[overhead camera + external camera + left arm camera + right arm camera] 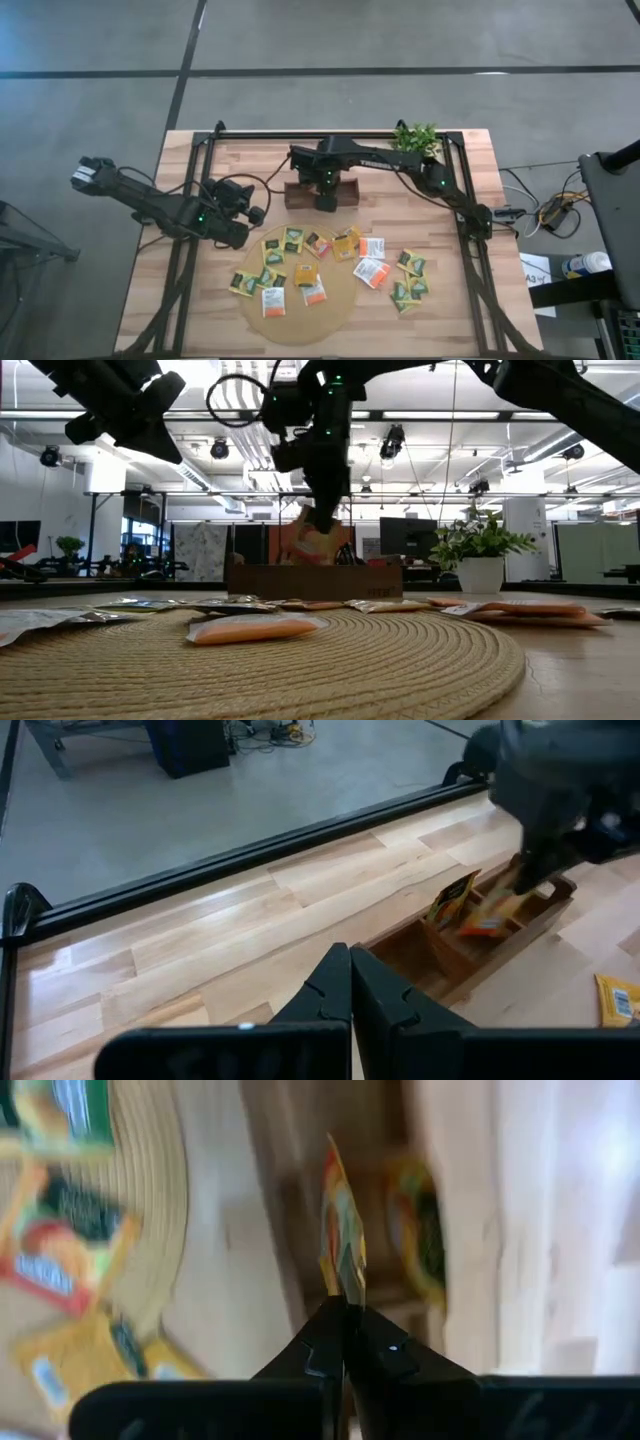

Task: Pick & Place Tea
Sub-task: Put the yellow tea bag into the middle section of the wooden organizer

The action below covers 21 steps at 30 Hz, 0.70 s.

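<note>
Right wrist view shows my right tool (345,1312) pinched tight on the lower edge of one sachet (342,1230), which stands edge-on above the fingertips and hangs over the tray (322,192) at the back of the table (190,160). I judge these sachets to be nearly weightless, thin and floppy, with slick foil-like faces, so an edge or corner pinch suits them, though one could swivel or slide in the grip. Another sachet is already in the tray; the remaining ones (372,270) lie scattered flat on the round mat (335,310) and the wood beside it. My left tool (350,992) waits closed and empty near the table's left side. Blur hides which tray compartment lies under the held sachet, and from above the arm covers the sachet entirely. Printing on it is unreadable.
</note>
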### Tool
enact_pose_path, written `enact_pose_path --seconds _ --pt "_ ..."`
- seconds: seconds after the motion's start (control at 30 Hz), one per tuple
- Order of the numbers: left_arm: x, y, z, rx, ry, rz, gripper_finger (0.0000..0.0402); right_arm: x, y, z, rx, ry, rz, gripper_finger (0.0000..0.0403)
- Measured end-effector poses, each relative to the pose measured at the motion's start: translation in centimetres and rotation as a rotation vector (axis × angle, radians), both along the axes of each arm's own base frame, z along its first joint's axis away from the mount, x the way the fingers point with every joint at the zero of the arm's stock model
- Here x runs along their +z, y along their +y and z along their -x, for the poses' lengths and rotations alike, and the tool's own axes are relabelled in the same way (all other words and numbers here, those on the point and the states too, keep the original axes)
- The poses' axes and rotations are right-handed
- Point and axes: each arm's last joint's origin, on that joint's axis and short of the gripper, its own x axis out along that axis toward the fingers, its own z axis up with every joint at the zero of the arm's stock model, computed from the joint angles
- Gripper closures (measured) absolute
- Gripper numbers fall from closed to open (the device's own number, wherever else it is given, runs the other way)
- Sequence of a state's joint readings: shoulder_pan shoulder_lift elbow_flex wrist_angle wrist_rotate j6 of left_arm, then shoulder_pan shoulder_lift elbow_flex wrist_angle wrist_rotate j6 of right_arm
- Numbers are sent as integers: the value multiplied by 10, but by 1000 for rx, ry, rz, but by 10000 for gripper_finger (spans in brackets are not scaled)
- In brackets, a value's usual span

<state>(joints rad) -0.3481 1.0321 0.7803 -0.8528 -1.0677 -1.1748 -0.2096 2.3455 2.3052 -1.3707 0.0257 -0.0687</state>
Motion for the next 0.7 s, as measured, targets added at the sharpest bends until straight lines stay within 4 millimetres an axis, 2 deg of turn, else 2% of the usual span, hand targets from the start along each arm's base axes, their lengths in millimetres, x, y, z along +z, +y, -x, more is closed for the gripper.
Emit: enact_pose_path --seconds 0.13,0.33,0.7 --pt "0 0 0 0 -1 0 401 2 0 1 -17 5 -4 394" --pt "0 0 0 -1 0 0 401 -17 -1 1 -21 110 1 394" --pt "0 0 -1 -1 -7 3 401 -19 -3 -1 -45 94 2 394"
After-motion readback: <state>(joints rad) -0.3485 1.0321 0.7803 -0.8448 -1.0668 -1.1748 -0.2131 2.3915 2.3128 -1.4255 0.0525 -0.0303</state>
